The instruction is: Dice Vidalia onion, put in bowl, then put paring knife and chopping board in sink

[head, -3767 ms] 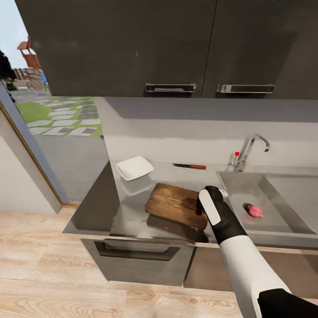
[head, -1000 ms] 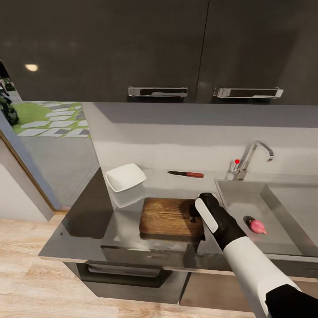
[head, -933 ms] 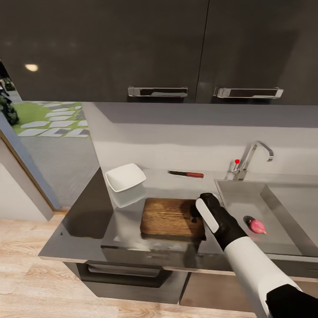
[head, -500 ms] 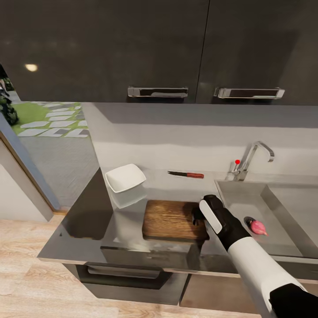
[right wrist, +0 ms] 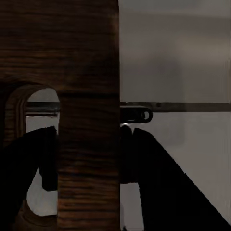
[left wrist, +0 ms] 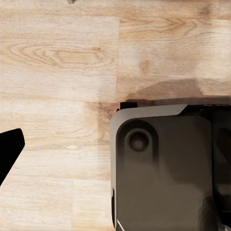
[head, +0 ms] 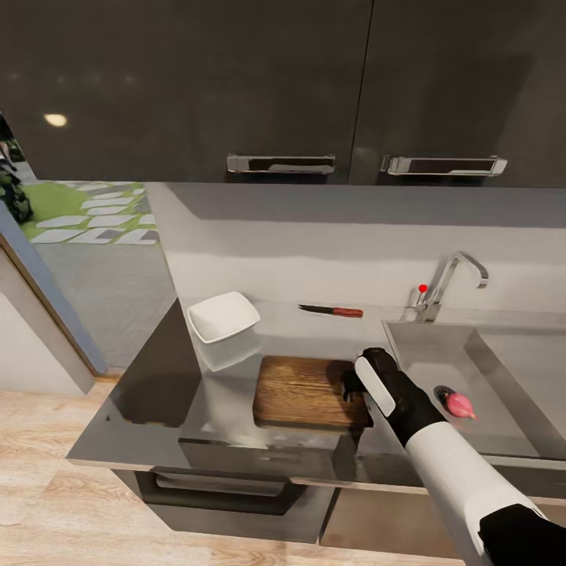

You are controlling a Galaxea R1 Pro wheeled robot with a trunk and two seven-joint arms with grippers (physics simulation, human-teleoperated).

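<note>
My right pincer [head: 351,384] grips the chopping board [head: 303,391] at its slotted right end, lower centre of frame. I see the Vidalia onion [head: 460,405] in the sink [head: 503,369], right of frame. I cannot tell the left pincer's state.

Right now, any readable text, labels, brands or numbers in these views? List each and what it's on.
None: no readable text in any view.
Wall cabinets: plain glossy fronts, bare metal handles.
Chopping board, bowl, paring knife: no print or marks.
Tap: a plain red knob, no lettering.
Right gripper, at the board's end: no logo visible.
</note>
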